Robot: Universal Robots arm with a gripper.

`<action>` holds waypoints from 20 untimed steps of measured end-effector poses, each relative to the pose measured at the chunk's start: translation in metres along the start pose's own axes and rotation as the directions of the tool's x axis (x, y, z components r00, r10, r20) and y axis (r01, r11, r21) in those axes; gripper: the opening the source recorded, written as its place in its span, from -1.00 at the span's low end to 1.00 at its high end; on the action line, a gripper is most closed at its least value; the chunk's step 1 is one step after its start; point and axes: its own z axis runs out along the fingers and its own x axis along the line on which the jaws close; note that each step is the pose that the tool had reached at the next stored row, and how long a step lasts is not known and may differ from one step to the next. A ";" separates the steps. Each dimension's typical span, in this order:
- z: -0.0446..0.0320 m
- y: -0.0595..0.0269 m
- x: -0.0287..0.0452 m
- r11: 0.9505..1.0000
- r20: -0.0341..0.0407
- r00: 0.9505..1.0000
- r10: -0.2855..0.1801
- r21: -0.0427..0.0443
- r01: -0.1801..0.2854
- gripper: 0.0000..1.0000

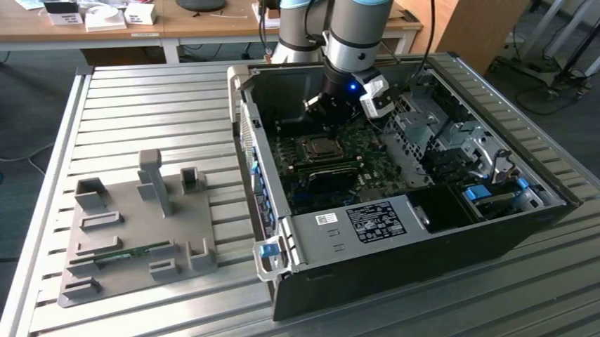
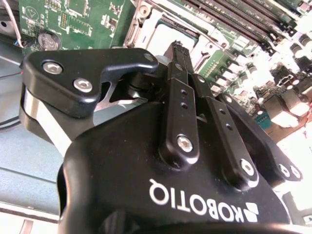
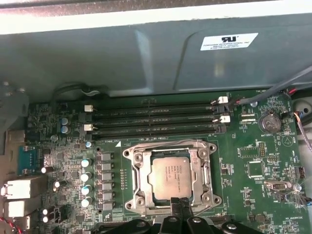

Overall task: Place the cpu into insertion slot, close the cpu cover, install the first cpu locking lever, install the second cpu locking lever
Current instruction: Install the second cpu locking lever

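Partly behind jaws: cpu cover point(image 3: 171, 176) edge.

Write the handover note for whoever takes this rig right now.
End effector: shut, tips at the cpu cover's edge; it grips nothing.
cpu: seated in the insertion slot.
Done: cpu placed, cover lying down over it.
Left: the locking levers; whether either is latched is unclear.
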 end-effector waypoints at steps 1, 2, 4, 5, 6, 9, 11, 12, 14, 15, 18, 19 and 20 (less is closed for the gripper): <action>-0.0001 -0.0008 -0.0001 1.000 0.000 1.000 0.000 0.001 0.000 -0.79; -0.0002 -0.0018 -0.0002 1.000 0.000 1.000 0.000 0.001 0.000 -0.79; -0.0004 -0.0043 -0.0003 1.000 0.000 1.000 0.000 0.003 0.000 -0.79; -0.0005 -0.0057 -0.0004 1.000 0.000 1.000 0.000 0.003 0.000 -0.79; -0.0007 -0.0070 -0.0005 1.000 0.000 1.000 0.000 0.004 0.000 -0.79; -0.0011 -0.0110 -0.0005 1.000 0.000 1.000 0.000 0.004 0.000 -0.79; -0.0013 -0.0128 0.0001 1.000 0.000 1.000 0.000 0.004 0.000 -0.79; -0.0014 -0.0133 0.0008 1.000 0.000 1.000 0.000 0.004 0.000 -0.79; -0.0015 -0.0134 0.0014 1.000 0.000 1.000 0.000 0.004 0.000 -0.79; -0.0015 -0.0134 0.0014 1.000 0.000 1.000 0.000 0.004 0.000 -0.79; -0.0015 -0.0135 0.0014 1.000 -0.001 1.000 0.000 0.005 0.000 -0.79; -0.0013 -0.0135 0.0014 1.000 -0.010 1.000 0.001 0.005 -0.001 -0.79; -0.0011 -0.0135 0.0014 1.000 -0.020 1.000 0.002 0.006 -0.002 -0.79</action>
